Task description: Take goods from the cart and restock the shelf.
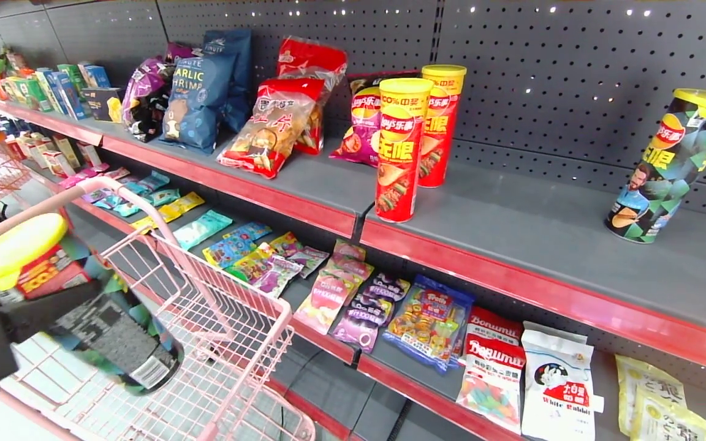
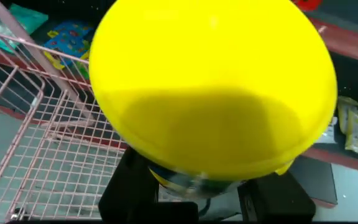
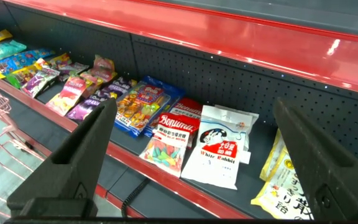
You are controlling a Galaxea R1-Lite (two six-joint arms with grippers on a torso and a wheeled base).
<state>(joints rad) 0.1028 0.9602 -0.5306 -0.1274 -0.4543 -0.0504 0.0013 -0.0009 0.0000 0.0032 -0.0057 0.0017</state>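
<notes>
Currently left pincer [image 1: 65, 306] pinches the chip can [image 1: 40, 269] above the cart [image 1: 230, 343], long axis tilted, lid toward 10 o'clock. Bare shelf [image 1: 512, 226] lies at 2 o'clock, left of the matching can [image 1: 671, 165]. Right pincer [image 3: 194, 165] spread, empty

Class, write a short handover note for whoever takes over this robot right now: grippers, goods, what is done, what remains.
Left gripper: shut on a yellow-lidded chip can, held above the pink cart.
Right gripper: open and empty, near the candy bags.
Done: the held can is out of the cart. Two red cans and a matching dark can stand on the upper shelf.
Left: set the held can on the upper shelf, probably beside the dark can.
</notes>
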